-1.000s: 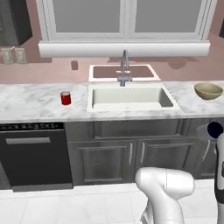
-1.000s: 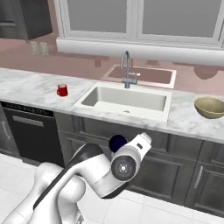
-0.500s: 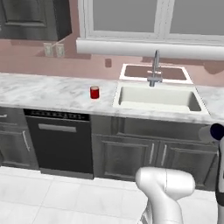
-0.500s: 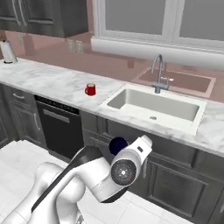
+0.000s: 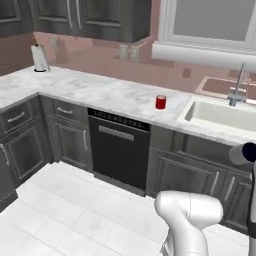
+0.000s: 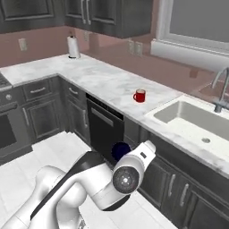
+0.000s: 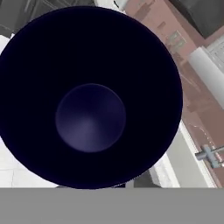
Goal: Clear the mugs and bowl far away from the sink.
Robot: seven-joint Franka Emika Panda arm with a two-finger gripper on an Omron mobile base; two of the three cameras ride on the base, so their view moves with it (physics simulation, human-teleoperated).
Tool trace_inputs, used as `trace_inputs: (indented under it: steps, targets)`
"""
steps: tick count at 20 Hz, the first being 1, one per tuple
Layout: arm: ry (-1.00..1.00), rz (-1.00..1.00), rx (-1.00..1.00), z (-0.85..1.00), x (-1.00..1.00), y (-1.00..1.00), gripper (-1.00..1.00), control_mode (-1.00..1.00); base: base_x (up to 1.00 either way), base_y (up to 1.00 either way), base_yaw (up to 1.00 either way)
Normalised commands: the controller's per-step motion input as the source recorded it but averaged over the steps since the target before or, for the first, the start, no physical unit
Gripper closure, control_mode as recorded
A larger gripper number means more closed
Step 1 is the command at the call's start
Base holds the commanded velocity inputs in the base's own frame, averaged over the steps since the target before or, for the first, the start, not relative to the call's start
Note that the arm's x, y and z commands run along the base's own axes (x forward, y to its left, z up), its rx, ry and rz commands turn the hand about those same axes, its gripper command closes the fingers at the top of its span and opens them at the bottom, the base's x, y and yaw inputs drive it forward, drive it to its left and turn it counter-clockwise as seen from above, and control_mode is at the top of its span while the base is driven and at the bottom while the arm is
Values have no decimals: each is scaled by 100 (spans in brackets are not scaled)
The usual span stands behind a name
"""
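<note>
Left base view: red mug (image 5: 160,102) on counter (image 5: 95,92) left of sink (image 5: 225,116).
Right base view: navy mug (image 6: 120,151) carried low, near cabinets.
Hand view: jaws probably clamped on navy mug (image 7: 89,98); base swing could loosen grip.

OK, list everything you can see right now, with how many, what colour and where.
red mug: one, glossy red, on the marble counter left of the sink
navy-inside mug: one, dark navy interior, held at the gripper
sink: one, white basin, set in the counter at right
faucet: one, grey, behind the sink
paper towel roll: one, white, far counter corner
dishwasher: one, black, under the counter
gripper: one, shut on the navy-inside mug
</note>
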Motion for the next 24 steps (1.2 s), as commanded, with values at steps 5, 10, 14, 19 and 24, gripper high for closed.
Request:
trace_inputs:
  steps: [5, 10, 14, 19, 24]
  targets:
    - [0, 0, 0, 0, 0, 0, 100, 100, -15, 0, 62]
    - [0, 0, 0, 0, 0, 0, 100, 100, -15, 0, 63]
    - [0, 0, 0, 0, 0, 0, 100, 100, -18, 0, 62]
    - [0, 0, 0, 0, 0, 0, 100, 100, -13, 0, 63]
    - [0, 0, 0, 0, 0, 0, 100, 100, -7, 0, 64]
